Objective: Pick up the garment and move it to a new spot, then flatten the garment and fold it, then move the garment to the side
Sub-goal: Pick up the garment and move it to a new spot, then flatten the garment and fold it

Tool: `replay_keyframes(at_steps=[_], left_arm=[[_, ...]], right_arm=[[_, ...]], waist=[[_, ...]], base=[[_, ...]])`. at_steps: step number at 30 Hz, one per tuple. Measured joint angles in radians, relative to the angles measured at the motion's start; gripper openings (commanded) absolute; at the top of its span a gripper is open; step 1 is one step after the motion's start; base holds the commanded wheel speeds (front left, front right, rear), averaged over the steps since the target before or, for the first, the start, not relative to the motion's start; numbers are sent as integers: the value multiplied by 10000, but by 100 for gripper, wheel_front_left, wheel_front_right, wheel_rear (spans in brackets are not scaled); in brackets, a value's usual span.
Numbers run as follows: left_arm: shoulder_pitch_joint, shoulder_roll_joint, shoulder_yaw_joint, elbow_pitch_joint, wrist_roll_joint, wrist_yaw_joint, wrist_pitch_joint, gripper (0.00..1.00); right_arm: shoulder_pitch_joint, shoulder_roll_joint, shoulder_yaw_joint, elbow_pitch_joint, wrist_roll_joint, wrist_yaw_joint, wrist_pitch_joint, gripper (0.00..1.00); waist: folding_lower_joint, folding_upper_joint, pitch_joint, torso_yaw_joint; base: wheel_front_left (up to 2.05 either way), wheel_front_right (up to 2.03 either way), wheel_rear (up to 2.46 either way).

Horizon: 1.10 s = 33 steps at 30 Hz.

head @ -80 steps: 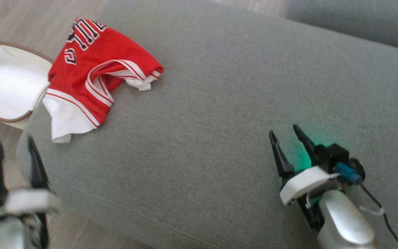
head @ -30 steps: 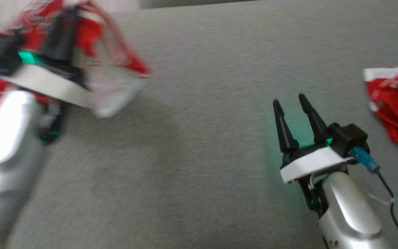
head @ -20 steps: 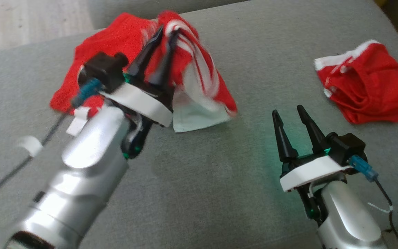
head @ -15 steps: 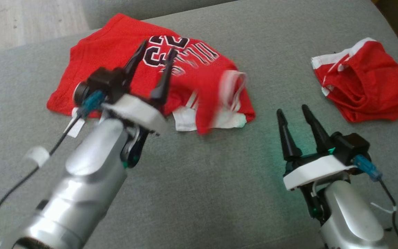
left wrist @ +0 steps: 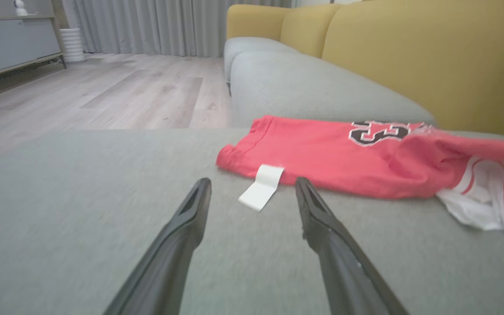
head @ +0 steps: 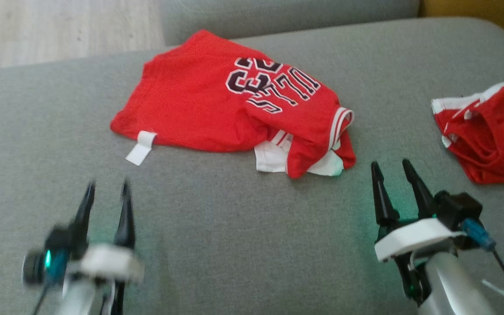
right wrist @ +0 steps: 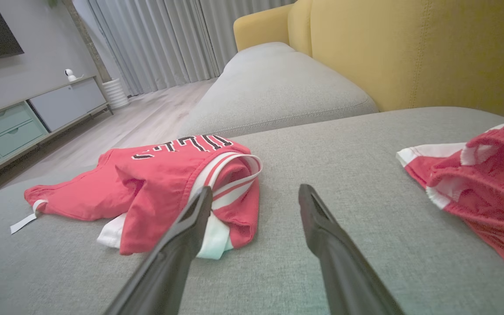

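Observation:
The garment (head: pixel 217 105) is a red jersey with dark lettering and white trim, lying crumpled on the grey sofa cushion (head: pixel 217 227) in the head view; a white tag (head: pixel 140 148) sticks out of its near left hem. It also shows as the jersey (left wrist: pixel 322 153) ahead of my left fingers and the jersey (right wrist: pixel 155 183) ahead-left of my right fingers. My left gripper (head: pixel 106 190) stands open over bare cushion, well short of the tag. My right gripper (head: pixel 393 168) is open too, just right of the jersey's bunched white-trimmed end. Neither holds anything.
A second red garment with white trim (head: pixel 488 131) lies bunched at the cushion's right edge, also seen as red cloth (right wrist: pixel 479 183). A yellow sofa back (right wrist: pixel 409 48) rises behind. Wooden floor (head: pixel 59 30) lies beyond the cushion's far left edge.
My left gripper opened, released the jersey onto the cushion, and pulled back toward me to the lower left. The head camera shifted. The right gripper stayed open but moved.

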<state>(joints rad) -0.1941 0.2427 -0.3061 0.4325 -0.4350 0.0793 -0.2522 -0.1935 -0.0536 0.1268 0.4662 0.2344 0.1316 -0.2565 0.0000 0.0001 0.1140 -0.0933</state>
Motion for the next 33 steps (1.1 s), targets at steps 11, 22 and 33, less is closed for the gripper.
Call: replay_keyframes(at_steps=[11,22,33], left_arm=[[3074,-1101,1641,-796,1634,-541,2,100],[2871,-1670,2123,-731,2583,-1369,2,100],[2318,-1885,1758,-370,2922,-1770,2,100]], right_arm=[[984,17,2,520,-84,0,0,100],[763,23,1225,811,755,0,2,100],[-944,17,1672,2171,2088,0,6,100]], waist=[[-2,0,-805,501],[0,0,-540,1018],[2,0,114,2055]], base=[[0,0,0],[0,0,0],[0,0,0]])
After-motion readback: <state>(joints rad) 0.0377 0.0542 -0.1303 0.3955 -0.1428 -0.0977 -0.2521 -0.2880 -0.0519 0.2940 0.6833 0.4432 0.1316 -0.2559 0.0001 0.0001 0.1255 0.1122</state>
